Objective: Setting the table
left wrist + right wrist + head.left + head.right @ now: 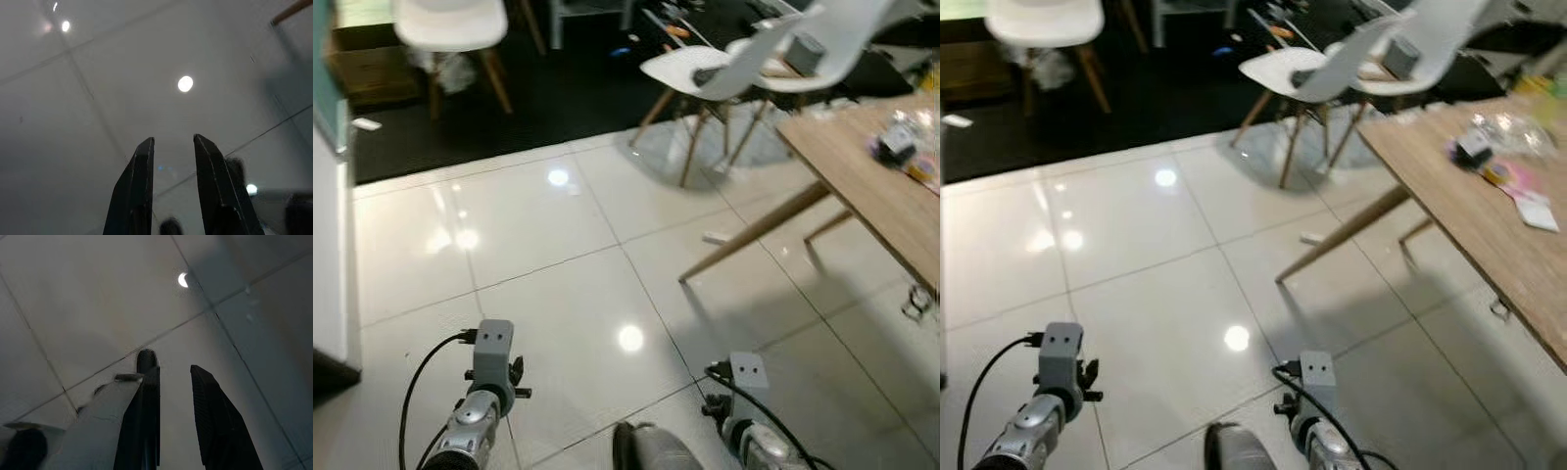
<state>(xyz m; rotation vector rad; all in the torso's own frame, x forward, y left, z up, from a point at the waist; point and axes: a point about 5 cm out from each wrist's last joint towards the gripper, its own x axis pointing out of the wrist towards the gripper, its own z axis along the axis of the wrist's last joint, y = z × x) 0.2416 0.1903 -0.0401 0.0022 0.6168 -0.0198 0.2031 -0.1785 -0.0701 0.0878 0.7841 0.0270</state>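
A wooden table (862, 186) on slanted legs stands at the right. On it lie a small dark object (1474, 149), crumpled clear plastic (1513, 127) and pink and white papers (1528, 201). My left arm (489, 377) and right arm (744, 392) hang low over the white floor tiles, well short of the table. In the left wrist view my left gripper (172, 139) is open over bare tile, nothing between its fingers. My right gripper (172, 361) is also open and empty above a tile joint.
Two white chairs (734, 64) stand at the table's far end, and another white chair (445, 24) is at the back left on a dark rug (558, 98). A white cabinet side (328, 255) is at the left. A small white scrap (717, 237) lies by the table leg.
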